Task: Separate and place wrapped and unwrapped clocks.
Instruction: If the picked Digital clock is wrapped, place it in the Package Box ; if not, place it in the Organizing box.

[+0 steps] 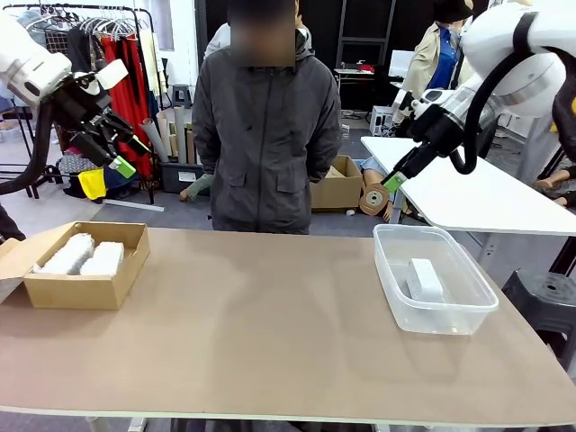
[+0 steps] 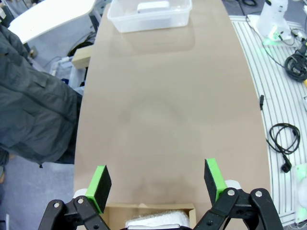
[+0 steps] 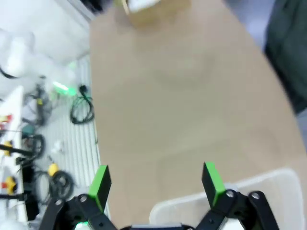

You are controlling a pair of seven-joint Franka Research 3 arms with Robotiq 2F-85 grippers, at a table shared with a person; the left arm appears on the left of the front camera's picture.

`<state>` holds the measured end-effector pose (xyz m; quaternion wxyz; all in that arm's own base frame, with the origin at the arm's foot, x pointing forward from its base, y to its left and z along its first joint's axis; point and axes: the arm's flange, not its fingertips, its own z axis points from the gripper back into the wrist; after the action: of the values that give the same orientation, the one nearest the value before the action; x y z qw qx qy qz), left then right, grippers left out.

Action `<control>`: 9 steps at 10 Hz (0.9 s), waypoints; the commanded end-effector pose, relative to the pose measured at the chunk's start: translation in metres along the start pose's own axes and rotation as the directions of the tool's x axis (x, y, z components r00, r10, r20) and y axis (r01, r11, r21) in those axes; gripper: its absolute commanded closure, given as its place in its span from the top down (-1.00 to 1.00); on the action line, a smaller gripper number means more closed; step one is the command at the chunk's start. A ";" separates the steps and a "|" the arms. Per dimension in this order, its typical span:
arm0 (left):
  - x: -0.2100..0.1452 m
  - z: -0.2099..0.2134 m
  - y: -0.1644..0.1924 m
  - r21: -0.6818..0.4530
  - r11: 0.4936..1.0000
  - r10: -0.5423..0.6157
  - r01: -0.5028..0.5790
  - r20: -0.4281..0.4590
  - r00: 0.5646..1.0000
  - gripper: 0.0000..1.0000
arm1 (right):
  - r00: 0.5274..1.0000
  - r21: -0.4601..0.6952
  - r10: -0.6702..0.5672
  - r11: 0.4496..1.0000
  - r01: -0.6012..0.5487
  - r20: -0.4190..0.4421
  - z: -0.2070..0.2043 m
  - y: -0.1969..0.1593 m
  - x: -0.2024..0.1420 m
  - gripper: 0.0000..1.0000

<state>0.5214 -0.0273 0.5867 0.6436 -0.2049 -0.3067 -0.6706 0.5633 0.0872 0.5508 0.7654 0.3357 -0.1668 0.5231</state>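
Two wrapped clocks (image 1: 83,256), white lumps in crinkly plastic, lie side by side in the brown cardboard box (image 1: 76,290) at the table's left. A wrapped clock (image 2: 153,221) peeks out at the bottom of the left wrist view. The bare white clock (image 1: 424,279) lies in the clear plastic tub (image 1: 477,292) at the right; the left wrist view has this clock (image 2: 152,6) at its top. My left gripper (image 1: 126,155) hangs open, high above the box. My right gripper (image 1: 396,180) is open, raised beyond the tub. Both hold nothing: left gripper (image 2: 156,184), right gripper (image 3: 156,184).
A person in a dark jacket (image 1: 266,135) stands at the far edge, behind the table's middle. The tan tabletop (image 1: 270,324) between box and tub is bare. A white side table (image 1: 486,193) stands past the right end. Cables lie on the floor (image 2: 283,143).
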 end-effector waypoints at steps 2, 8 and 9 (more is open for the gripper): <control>-0.002 0.002 -0.002 -0.007 1.000 -0.016 0.016 -0.006 1.000 1.00 | 0.984 0.069 0.149 0.985 -0.156 0.094 0.029 -0.012 -0.015 1.00; -0.002 0.002 -0.002 -0.007 1.000 -0.016 0.016 -0.006 1.000 1.00 | 0.901 -0.146 0.430 0.896 -0.420 0.049 0.019 0.016 -0.031 1.00; -0.002 0.002 -0.002 -0.007 1.000 -0.016 0.016 -0.006 1.000 1.00 | 0.902 -0.178 0.428 0.893 -0.413 0.052 0.015 0.017 -0.031 1.00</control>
<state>0.5214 -0.0273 0.5867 0.6436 -0.2049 -0.3067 -0.6706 0.5508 0.0516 0.5597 0.6539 0.2705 -0.2862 0.6460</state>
